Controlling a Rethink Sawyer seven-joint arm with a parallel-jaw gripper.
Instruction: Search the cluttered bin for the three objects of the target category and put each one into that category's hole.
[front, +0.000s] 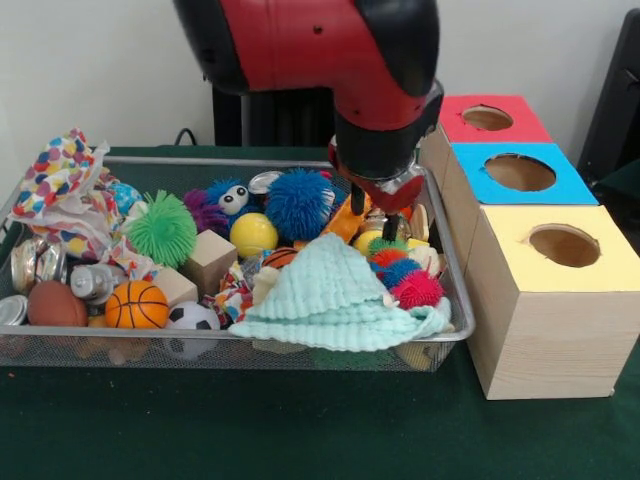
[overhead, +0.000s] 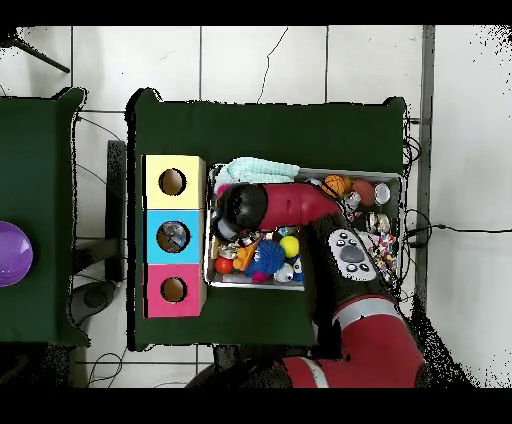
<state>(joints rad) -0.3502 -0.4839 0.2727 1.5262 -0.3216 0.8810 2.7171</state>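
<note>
I've got the gripper (front: 372, 212) down at the bin's (front: 455, 330) box-side edge, fingers apart and empty, poised over the spiky balls (front: 405, 278) beside the cloth (front: 335, 300) to search there.

Wire bin (front: 455, 300) crammed with toys, three holed boxes (front: 545, 300) beside

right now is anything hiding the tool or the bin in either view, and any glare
Front view: the arm fills the top, the tool shows dark just below it, and there is no strong glare on the bin. Overhead view: the arm covers the tool and much of the bin.
</note>
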